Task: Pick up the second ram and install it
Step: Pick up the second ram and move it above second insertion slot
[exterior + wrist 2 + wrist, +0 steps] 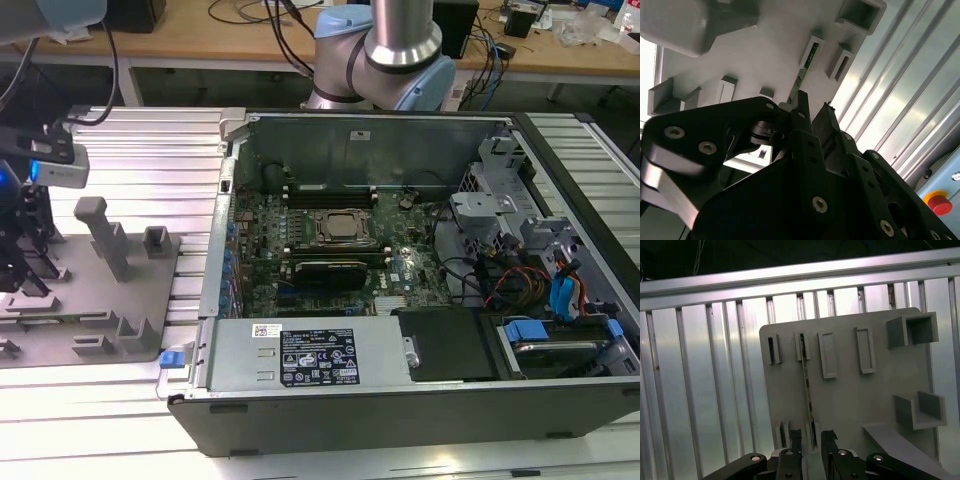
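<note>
Second ram, a long thin green circuit-board stick, is standing on edge in a slot of the grey plastic holder plate on the ribbed aluminium bench, likely keeping both faces reachable. The black metal claw is above the ram, narrowly parted, not clamping.

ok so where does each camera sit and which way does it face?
Exterior view: off the arm, raised, looking down over the open computer case and grey fixture plate; the arm rises behind the case, the gripper at the exterior view's left.
First wrist view: on the wrist, looking down past the gripper onto the fixture plate, second ram on edge in a slot.
Second wrist view: on the wrist, obliquely along the fingers toward that ram.
Both wrist views share the open fingers above the ram.
</note>
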You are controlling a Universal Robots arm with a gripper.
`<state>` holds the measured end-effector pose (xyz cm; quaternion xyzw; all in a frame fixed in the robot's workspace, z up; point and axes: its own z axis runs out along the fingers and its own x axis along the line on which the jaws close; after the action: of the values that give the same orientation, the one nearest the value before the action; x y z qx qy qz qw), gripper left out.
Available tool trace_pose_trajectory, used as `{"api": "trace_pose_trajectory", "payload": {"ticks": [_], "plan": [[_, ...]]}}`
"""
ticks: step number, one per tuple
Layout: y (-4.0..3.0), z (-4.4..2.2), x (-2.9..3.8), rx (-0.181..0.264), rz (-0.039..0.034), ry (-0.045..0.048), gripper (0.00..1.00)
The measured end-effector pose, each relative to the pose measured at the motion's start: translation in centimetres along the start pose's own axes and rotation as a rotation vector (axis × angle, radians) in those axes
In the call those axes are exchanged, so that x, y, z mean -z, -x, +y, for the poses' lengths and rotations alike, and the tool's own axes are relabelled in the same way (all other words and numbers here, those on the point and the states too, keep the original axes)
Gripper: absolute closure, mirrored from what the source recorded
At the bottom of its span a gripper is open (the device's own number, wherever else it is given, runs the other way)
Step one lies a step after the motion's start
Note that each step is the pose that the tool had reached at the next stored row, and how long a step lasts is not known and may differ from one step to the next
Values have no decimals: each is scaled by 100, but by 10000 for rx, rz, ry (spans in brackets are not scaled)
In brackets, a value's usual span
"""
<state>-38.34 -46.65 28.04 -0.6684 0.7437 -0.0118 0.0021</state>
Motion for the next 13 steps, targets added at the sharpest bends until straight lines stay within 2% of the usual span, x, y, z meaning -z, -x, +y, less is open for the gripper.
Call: {"api": "trace_pose_trajectory", "payload": {"ticks": [13], "plan": [[-83,68,-182,70,-1,0,70]]}}
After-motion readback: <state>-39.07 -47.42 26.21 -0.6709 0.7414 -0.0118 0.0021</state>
